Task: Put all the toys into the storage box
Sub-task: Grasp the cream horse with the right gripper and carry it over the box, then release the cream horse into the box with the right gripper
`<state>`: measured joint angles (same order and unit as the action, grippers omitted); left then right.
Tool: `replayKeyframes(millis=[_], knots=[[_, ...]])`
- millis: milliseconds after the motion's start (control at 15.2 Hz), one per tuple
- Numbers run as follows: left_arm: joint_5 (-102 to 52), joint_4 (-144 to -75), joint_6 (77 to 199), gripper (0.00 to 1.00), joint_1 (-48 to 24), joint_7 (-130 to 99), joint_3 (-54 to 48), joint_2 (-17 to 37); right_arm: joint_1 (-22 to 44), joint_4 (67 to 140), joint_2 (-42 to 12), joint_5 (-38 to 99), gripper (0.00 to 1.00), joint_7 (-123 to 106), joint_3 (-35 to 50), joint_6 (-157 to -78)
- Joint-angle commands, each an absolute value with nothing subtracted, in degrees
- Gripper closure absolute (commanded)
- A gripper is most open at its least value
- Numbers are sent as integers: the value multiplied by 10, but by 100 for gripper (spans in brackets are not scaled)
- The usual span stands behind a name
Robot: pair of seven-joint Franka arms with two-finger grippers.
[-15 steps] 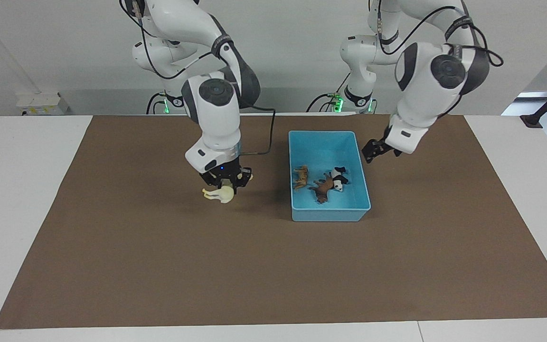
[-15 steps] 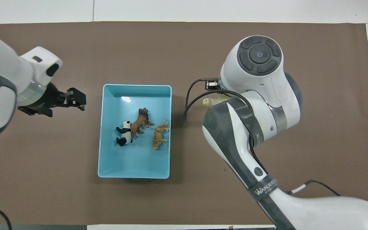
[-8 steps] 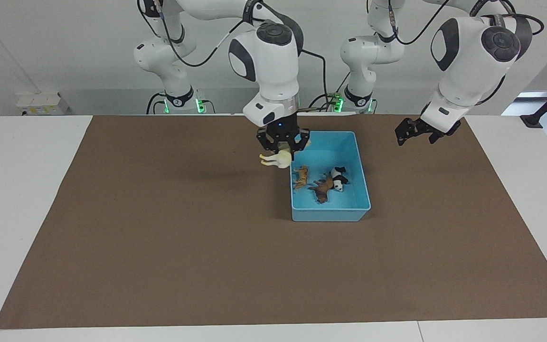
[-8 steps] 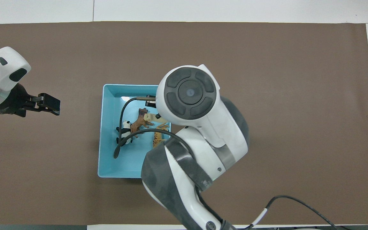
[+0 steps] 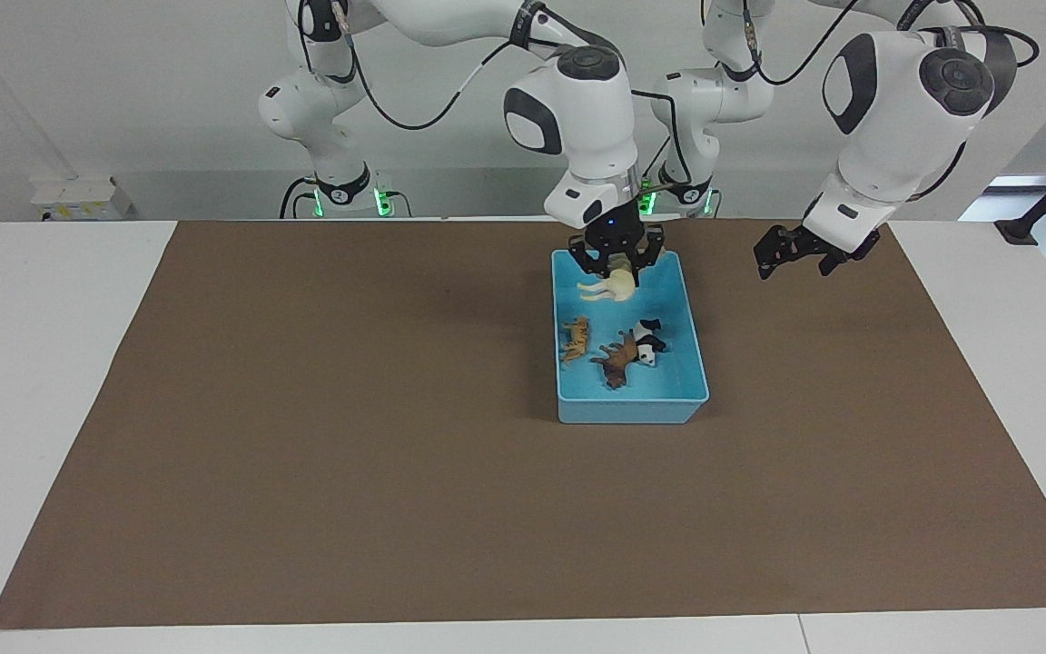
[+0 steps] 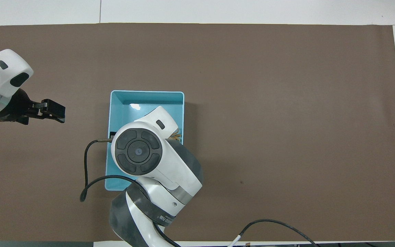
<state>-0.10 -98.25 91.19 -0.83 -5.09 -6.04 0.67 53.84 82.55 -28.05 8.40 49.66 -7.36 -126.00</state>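
Hanging over the blue storage box (image 5: 682, 309) so a release would drop it inside beside the tiger (image 5: 576, 337), lion (image 5: 616, 361) and panda (image 5: 646, 345), the right gripper (image 5: 618, 269) grasps the white llama (image 5: 607, 287), while the left gripper (image 5: 786, 252), empty and parted, waits over the mat (image 5: 305, 436).

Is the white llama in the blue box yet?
Not yet. The llama hangs in the right gripper over the storage box, above the floor where three other toys lie.
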Motion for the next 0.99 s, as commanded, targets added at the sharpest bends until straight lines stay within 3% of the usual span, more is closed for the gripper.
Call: replayKeyframes(millis=[0,329,460,920], knots=[[-6,-982,917,0,-11,-45,-57,5,538,818,-286,91,0,525,-76,-1260],[-7,-980,918,0,-11,-45,-57,7,531,811,-277,82,0,574,-83,-1222],[-19,-980,925,0,-13,-46,-53,8,506,816,-245,75,0,569,-100,-1184],[-21,-979,931,0,-21,-46,-40,9,288,824,-154,74,0,336,-107,-1083]])
